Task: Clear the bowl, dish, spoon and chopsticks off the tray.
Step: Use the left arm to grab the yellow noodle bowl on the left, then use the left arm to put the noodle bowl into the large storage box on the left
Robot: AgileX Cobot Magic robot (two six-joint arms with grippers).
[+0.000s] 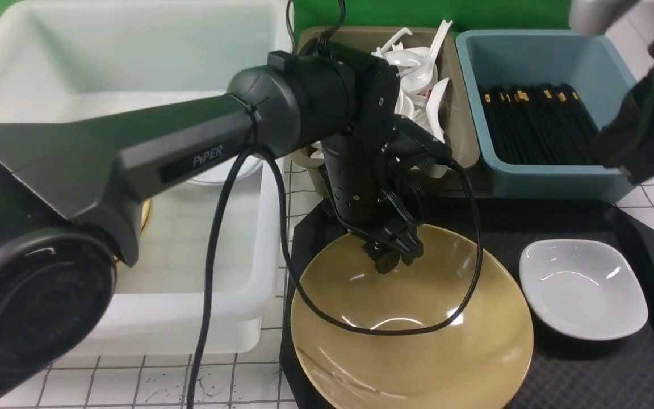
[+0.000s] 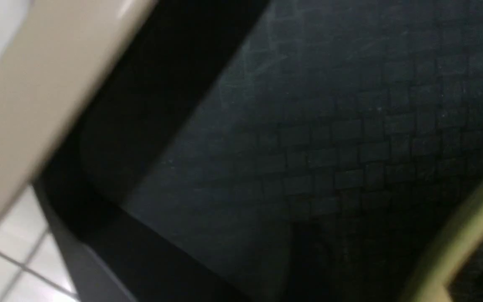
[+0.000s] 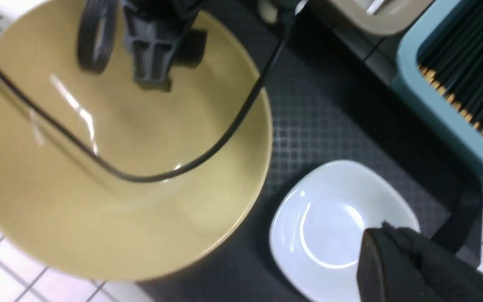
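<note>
With no spoon or chopsticks seen on the tray (image 1: 588, 378), bowl (image 1: 412, 341) near-left and dish (image 1: 582, 295) right are left to clear; left gripper (image 1: 390, 253) at the bowl's far rim, grip unclear, right gripper (image 3: 386, 251) clenched, raised far-right.

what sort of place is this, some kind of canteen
Likely a canteen dish-return station: a black tray with a yellow bowl and white dish, and behind it an olive bin of white spoons and a blue bin of black chopsticks.

white bin (image 1: 134, 51), olive bin (image 1: 465, 125), blue bin (image 1: 554, 183)
</note>
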